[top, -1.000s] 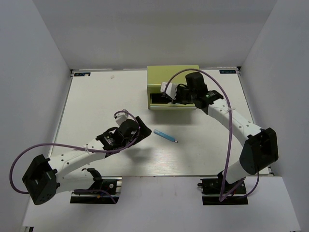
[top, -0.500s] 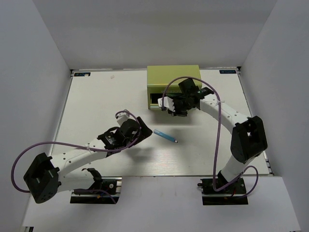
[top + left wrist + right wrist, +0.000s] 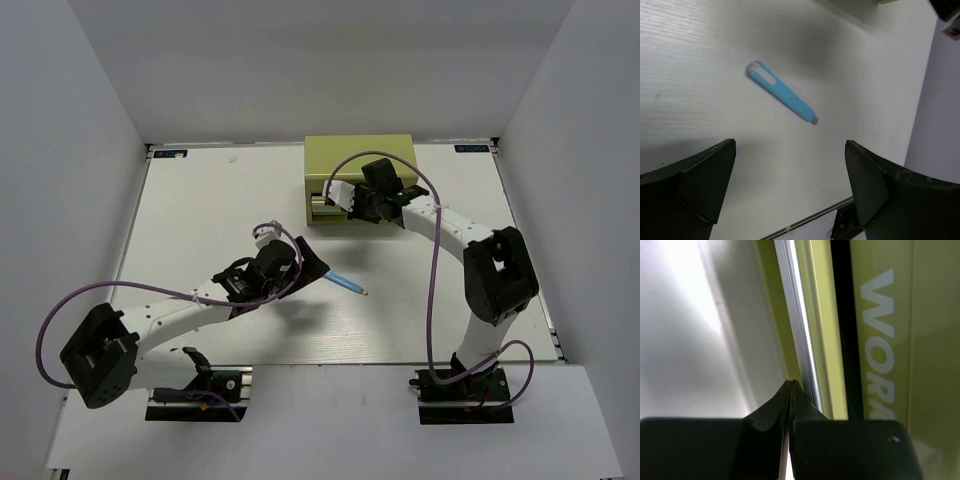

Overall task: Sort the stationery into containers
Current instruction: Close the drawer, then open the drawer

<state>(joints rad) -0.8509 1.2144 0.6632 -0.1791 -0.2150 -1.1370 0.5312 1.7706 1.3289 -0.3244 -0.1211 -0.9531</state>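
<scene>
Thin blue pen [image 3: 346, 284] lying flat on the table [image 3: 200, 210], long axis diagonal, tip toward the near right, clip end just beside the left gripper [image 3: 308, 264], whose jaws are spread. Right gripper [image 3: 345, 196], fingers pressed together, at the drawer front of the olive-green tool chest [image 3: 360, 150].

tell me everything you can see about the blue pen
The blue pen is a thin light-blue stick, plastic by its look, with a pale slotted clip at one end and a small grey tip at the other. It lies flat and slanted on the white table, with nothing touching it. The left claw is open close by, not in contact.
</scene>
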